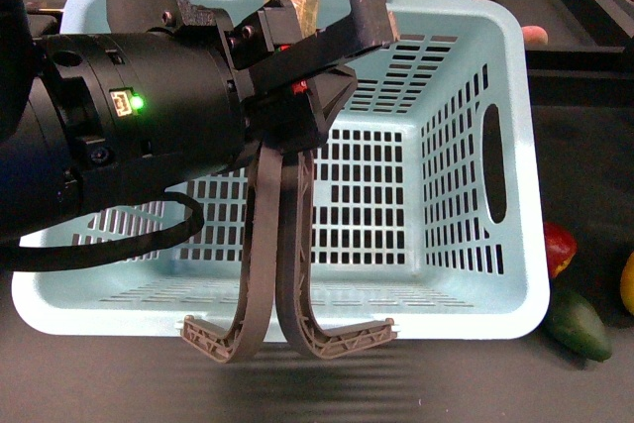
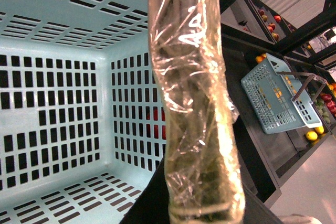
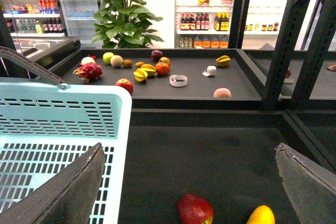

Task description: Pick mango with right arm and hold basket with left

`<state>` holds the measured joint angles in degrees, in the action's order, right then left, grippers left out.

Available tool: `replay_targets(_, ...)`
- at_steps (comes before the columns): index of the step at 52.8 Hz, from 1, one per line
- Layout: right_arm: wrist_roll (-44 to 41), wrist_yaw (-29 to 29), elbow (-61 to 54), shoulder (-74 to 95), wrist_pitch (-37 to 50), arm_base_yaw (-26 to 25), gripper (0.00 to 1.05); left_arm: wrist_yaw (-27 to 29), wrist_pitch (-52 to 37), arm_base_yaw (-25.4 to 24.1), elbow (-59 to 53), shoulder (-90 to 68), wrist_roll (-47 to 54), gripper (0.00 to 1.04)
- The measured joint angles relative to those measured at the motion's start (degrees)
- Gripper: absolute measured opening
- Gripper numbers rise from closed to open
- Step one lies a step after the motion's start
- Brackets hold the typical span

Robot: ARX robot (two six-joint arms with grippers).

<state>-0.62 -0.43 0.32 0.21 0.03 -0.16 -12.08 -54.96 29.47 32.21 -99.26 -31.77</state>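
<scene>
The mango [image 3: 261, 215] lies at the basket's [image 1: 475, 309] four o'clock, beyond the red fruit [image 3: 195, 209], its long axis roughly twelve-to-six. The nearer right gripper [image 3: 190, 150] hangs spread open above it. The left gripper [image 1: 297, 96] clasps the basket's handles [image 1: 267, 245].

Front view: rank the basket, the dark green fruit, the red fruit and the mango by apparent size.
1. basket, by far.
2. dark green fruit.
3. red fruit.
Unranked: mango, cropped by the frame edge.
</scene>
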Motion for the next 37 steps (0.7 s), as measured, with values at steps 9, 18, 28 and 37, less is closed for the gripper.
replay_targets(9, 0.0, 0.0, 0.0, 0.0, 0.0, 0.0, 0.97, 0.9, -0.1, 1.4, 1.0, 0.1, -0.2, 0.07)
replay_targets(18, 0.0, 0.0, 0.0, 0.0, 0.0, 0.0, 0.97, 0.5, 0.3, 2.3, 1.0, 0.8, -0.4, 0.07)
replay_targets(28, 0.0, 0.0, 0.0, 0.0, 0.0, 0.0, 0.97, 0.8, 1.1, 2.5, 1.0, 2.3, -1.1, 0.07)
replay_targets(37, 0.0, 0.0, 0.0, 0.0, 0.0, 0.0, 0.97, 1.2, 1.2, 2.4, 1.0, 2.4, -1.2, 0.07)
